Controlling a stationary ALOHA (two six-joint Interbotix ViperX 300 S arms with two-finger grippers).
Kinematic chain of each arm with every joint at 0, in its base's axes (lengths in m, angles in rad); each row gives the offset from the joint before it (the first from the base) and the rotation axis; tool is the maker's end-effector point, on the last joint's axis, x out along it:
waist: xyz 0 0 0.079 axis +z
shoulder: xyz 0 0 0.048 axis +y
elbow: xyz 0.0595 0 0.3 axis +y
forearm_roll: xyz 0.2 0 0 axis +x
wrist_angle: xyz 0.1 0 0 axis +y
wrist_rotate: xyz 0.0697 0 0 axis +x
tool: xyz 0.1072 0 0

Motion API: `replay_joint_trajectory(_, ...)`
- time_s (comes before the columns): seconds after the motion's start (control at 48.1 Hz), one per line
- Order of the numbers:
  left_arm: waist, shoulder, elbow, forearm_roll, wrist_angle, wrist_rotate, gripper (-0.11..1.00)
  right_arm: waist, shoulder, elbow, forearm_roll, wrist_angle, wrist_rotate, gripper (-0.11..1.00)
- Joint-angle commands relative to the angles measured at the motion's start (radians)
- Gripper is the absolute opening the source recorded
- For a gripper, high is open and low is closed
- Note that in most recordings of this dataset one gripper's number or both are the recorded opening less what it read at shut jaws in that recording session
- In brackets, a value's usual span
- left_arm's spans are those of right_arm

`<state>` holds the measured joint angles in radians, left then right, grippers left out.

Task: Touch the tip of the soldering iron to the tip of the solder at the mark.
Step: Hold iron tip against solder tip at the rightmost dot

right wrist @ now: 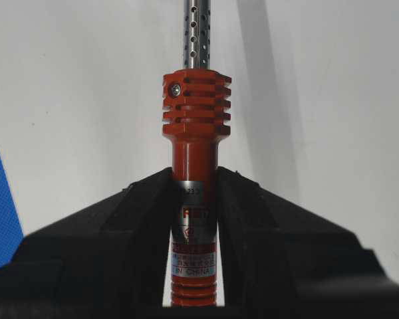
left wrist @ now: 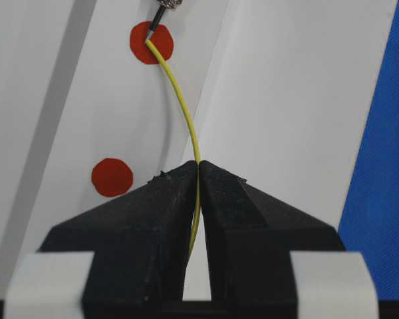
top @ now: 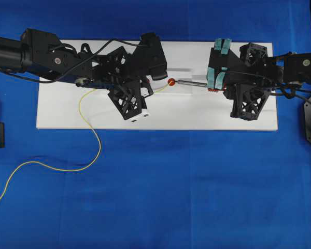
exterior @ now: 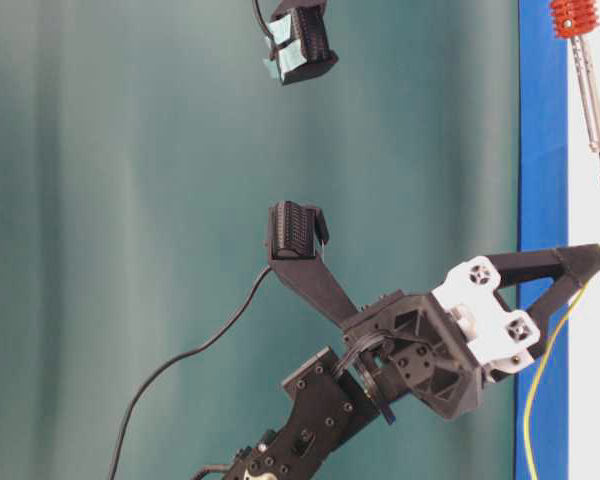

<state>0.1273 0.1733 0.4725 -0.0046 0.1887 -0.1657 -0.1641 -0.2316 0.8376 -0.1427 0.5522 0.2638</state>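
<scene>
Nearest the left wrist camera, the left gripper [left wrist: 198, 174] stands clamped on the solder [left wrist: 185, 106], which arcs from between the black fingers toward 11 o'clock and ends on the upper red mark [left wrist: 151, 42]. The dark tip of the soldering iron [left wrist: 158, 18] comes in from 12 o'clock and appears to meet the wire's end right at that mark. A second red dot [left wrist: 112, 177] lies at 7 o'clock from the first. In the right wrist view the right gripper [right wrist: 197, 193] is closed around the iron's orange-red handle, the perforated shaft running toward 12 o'clock over the white board [right wrist: 332, 100].

The likely risks: the free length of wire is thin and bowed, so any extra push from the iron could flex it off the mark, and the slim handle could pivot between the fingers, swinging the tip aside
</scene>
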Motion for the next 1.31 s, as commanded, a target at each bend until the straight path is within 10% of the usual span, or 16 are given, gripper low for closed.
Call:
replay_joint_trajectory(0.0,0.000,-0.021,-0.009,0.003,-0.005,0.002,0.03,0.002,-0.006,-0.023,0.000,-0.006,0.000,0.08)
replay_joint_trajectory(1.288,0.000,-0.021,-0.012,0.003,-0.005,0.008,0.03,0.002,-0.005,-0.037,0.000,0.020,-0.002,0.08)
